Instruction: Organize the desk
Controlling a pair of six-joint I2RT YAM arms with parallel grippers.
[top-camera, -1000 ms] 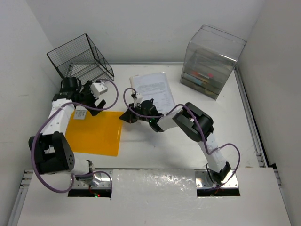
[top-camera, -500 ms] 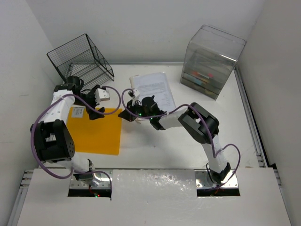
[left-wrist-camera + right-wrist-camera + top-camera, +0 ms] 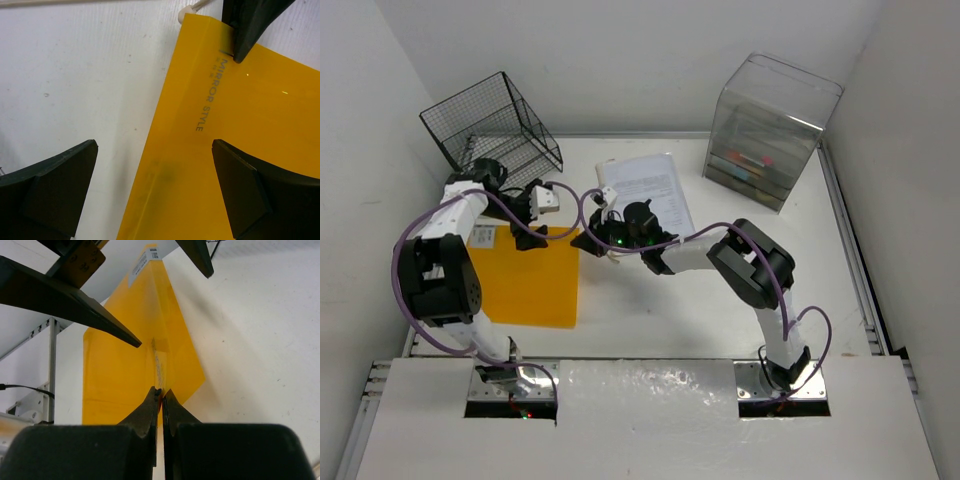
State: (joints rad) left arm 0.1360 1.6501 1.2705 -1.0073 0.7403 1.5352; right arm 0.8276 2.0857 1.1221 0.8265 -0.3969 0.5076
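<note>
Right gripper (image 3: 161, 392) is pinched tight on the far right corner of the yellow folder (image 3: 525, 285), while the left gripper (image 3: 154, 150) hangs fingers wide apart astride its far edge. It looks thin, glossy and floppy, so an edge or corner is the only hold. The desk (image 3: 720, 320) lies flat under both arms, long axis left to right, and seems rigid and heavy, offering nothing to grab.

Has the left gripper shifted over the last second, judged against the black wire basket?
Yes. The left gripper has moved right, away from the black wire basket, toward the far right corner of the yellow plastic folder.
</note>
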